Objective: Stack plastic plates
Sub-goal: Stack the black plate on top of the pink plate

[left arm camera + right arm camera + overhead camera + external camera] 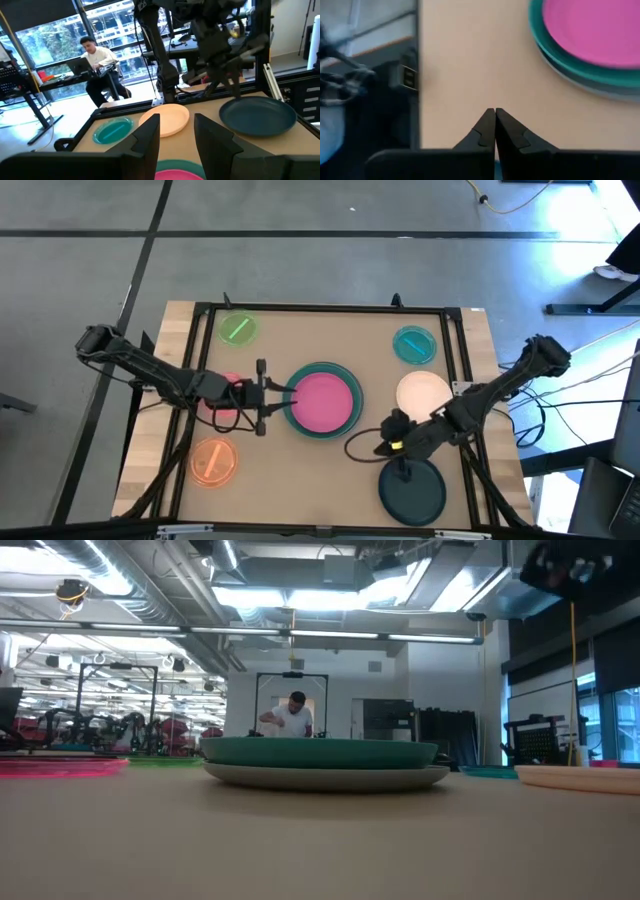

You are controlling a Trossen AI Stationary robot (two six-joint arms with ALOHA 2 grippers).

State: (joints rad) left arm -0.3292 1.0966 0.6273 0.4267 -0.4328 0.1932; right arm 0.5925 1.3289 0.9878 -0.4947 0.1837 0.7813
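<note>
Stacking is partly done: at the middle of the bench (190,315) a magenta plate (324,401) sits in a teal-green plate (349,380), and the low view shows a grey plate (326,778) beneath them.

Left gripper (285,395) hovers at the stack's left rim, fingers spread, nothing between them; the left wrist view confirms an empty gap over the stack's edge. Right gripper (383,448) hangs just off the stack's near right side, fingers pressed together on nothing, tips well above the bench surface.

Loose plates:
- cream plate (422,392), right of the stack, near the right edge
- dark teal plate (412,490), near right corner, close by the right gripper
- small teal plate (414,344), far right corner
- small green plate (237,330), far left corner
- small orange plate (214,462), near left corner
- small pink plate (226,408), left of the stack, mostly hidden under the left arm

Judgement: the next large plate falls to the right arm, dark teal or cream. To do it well, part the fingers first, come in low at the rim nearest the gripper, and pinch the lip squarely. Lift level, carry over the magenta plate, and centre before release; an off-centre drop could slide on smooth plastic. Left arm should draw clear of the stack's rim. Large plates before small ones.
</note>
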